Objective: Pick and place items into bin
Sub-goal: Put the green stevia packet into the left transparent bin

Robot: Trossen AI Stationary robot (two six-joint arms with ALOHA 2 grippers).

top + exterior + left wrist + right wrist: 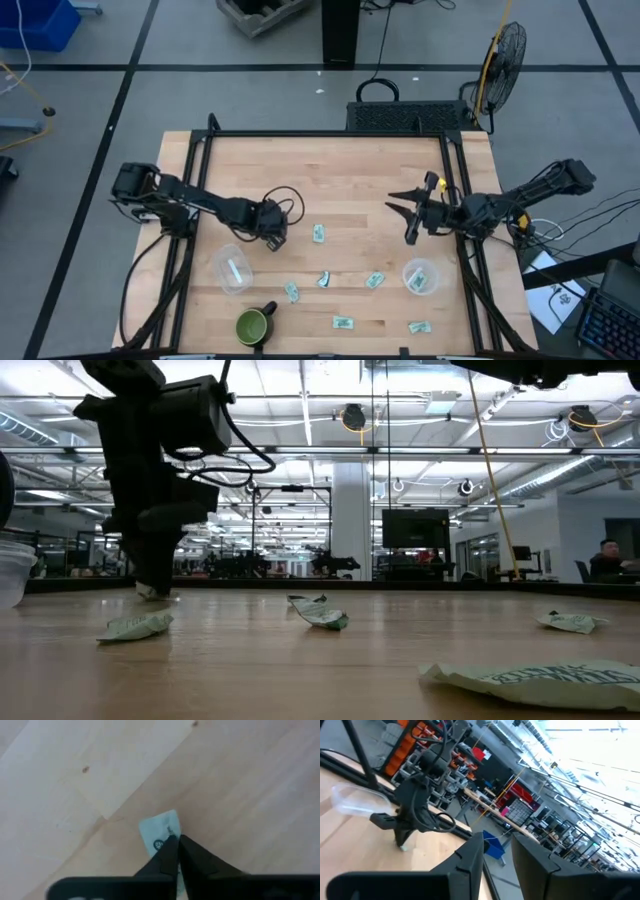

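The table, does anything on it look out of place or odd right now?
Nothing looks damaged or spilled. Loose packets lie scattered at mixed angles on the table, as expected mid-task. The left gripper is shut on one packet. A dark green mug stands upright near the front edge.

2 black jointed arms, looping black cables, left gripper with tapered black fingers

Pale green-and-white packets, dk green mug, clear cups, light wood table, black arms.
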